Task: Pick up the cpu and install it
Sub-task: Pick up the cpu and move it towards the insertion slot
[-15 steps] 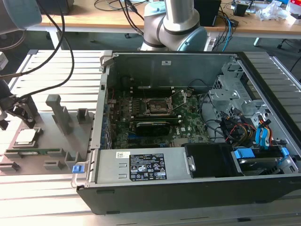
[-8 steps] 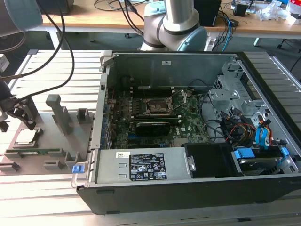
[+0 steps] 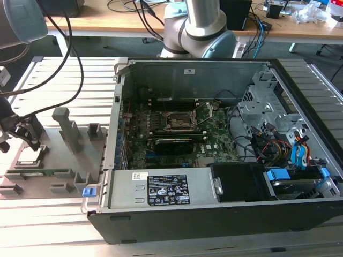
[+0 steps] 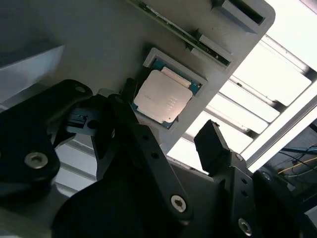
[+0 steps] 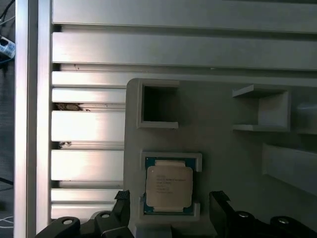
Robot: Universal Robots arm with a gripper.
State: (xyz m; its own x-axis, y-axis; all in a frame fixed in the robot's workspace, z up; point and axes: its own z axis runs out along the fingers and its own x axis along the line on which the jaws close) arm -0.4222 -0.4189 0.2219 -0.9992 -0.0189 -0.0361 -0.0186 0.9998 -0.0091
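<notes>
**Open gripper poised over the cpu in its tray pocket**

In the exterior view, the gripper point(image 3: 24, 134) sits at the exterior view's left, partly cut off by the frame edge. Its dark body leaves the tray pocket beneath it in view.

In both wrist views the fingers are cut off by the frame, with only their tips and linkages visible. The gripper point(image 5: 170, 198) point(image 4: 166, 119) is spread wide, with one fingertip on each side of the cpu point(image 5: 168, 186) point(image 4: 162, 96) and neither touching it.

The cpu lies flat, silver plate up, in a raised square pocket of the grey fixture tray point(image 5: 223, 163) point(image 3: 59, 155). The print on the plate is too small to read. The tray rests on a slatted metal table point(image 5: 89, 163).

To the exterior view's right, an open computer case point(image 3: 214, 214) holds a motherboard with its dark socket point(image 3: 179, 122).
</notes>
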